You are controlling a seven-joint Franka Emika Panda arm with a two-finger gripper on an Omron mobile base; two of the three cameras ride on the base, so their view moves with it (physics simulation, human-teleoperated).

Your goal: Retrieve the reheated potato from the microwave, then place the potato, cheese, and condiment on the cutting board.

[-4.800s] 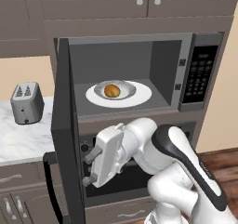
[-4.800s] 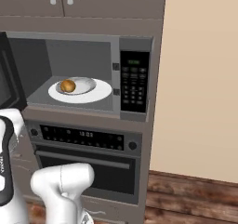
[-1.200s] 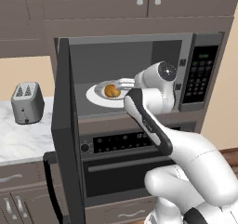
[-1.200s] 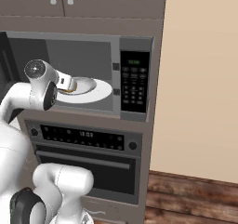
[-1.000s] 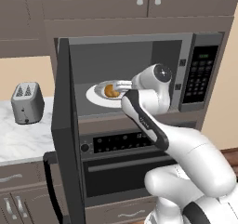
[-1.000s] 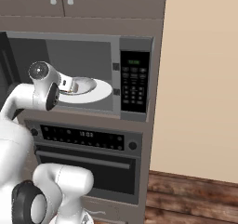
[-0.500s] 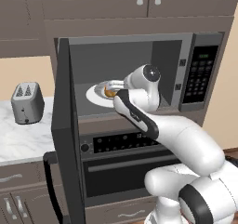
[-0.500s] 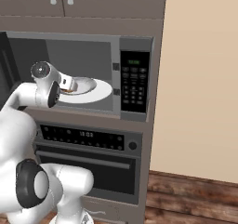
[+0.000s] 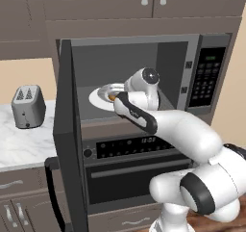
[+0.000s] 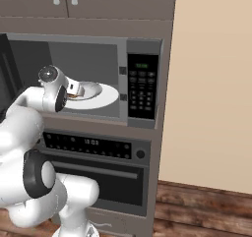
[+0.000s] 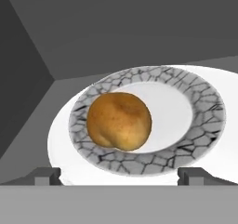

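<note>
The microwave (image 9: 211,77) stands with its door (image 9: 67,130) swung wide to the left. Inside, the golden-brown potato (image 11: 119,121) rests on a crackle-patterned plate (image 11: 204,125) on the white turntable (image 11: 56,144). My gripper (image 11: 120,174) is inside the cavity, open, with its tips level with the plate's near rim and the potato just ahead between them, untouched. From the left base view my arm covers most of the potato (image 9: 111,97). The right base view shows my hand (image 10: 51,86) just left of the plate (image 10: 93,89). The cheese, condiment and cutting board are out of view.
The open door juts toward me on the left of the arm. A built-in oven (image 9: 129,173) sits right under the microwave. A toaster (image 9: 28,106) stands on the marble counter (image 9: 24,147) at the left. Cabinets hang above; a beige wall (image 10: 211,83) is at the right.
Over the last second my hand has pushed deeper into the microwave and leftward toward the potato. The jaws have stayed open, and the potato and plate have not moved.
</note>
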